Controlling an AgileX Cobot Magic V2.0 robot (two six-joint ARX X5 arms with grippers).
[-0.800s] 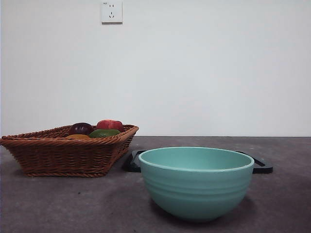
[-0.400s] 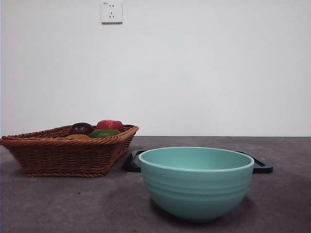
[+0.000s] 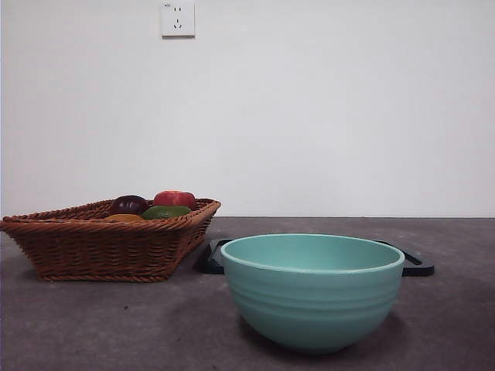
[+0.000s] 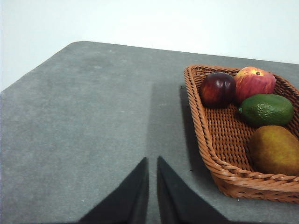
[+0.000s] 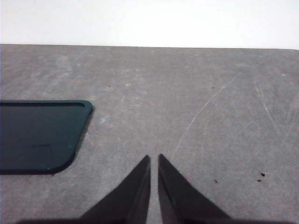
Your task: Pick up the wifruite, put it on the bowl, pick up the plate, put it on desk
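Observation:
The brownish-orange wifruite [image 4: 274, 149] lies in the wicker basket [image 4: 224, 173]; in the front view only its top [image 3: 124, 218] shows above the rim. The mint-green bowl [image 3: 312, 290] stands on the dark grey desk [image 3: 116, 325] at the front. A flat dark plate [image 5: 37, 135] lies on the desk behind the bowl [image 3: 416, 263]. My left gripper [image 4: 152, 161] is shut and empty above the desk beside the basket. My right gripper [image 5: 154, 158] is shut and empty above bare desk beside the plate. Neither arm shows in the front view.
The basket [image 3: 100, 239] at the left also holds a dark purple fruit [image 4: 217, 88], a red fruit [image 4: 254, 82] and a green fruit [image 4: 266, 108]. A white wall with a socket [image 3: 177, 18] stands behind the desk.

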